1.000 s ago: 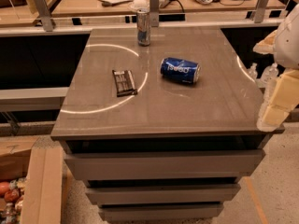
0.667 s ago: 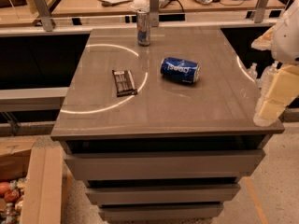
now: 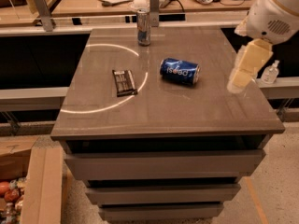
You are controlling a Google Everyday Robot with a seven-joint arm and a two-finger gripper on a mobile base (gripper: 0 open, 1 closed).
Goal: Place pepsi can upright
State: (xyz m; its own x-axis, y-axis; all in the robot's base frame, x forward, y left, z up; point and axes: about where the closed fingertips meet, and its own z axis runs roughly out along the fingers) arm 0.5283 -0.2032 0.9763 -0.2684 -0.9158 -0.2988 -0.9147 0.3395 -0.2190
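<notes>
Pepsi can (image 3: 179, 71) lies sideways, long axis left-right, just left of the gripper (image 3: 244, 73), which is open.

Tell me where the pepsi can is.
In the camera view, the pepsi can lies sideways on the table, right of the snack bar; the gripper hovers farther right.

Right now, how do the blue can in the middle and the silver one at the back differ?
The pepsi can lies on its side in the middle of the table; the silver-and-blue can stands upright at the far edge. The pepsi can is dark blue and stout; the silver-and-blue can is slimmer and paler. Both rest on it, untouched: the gripper hangs by the table's right edge, apart from both.
</notes>
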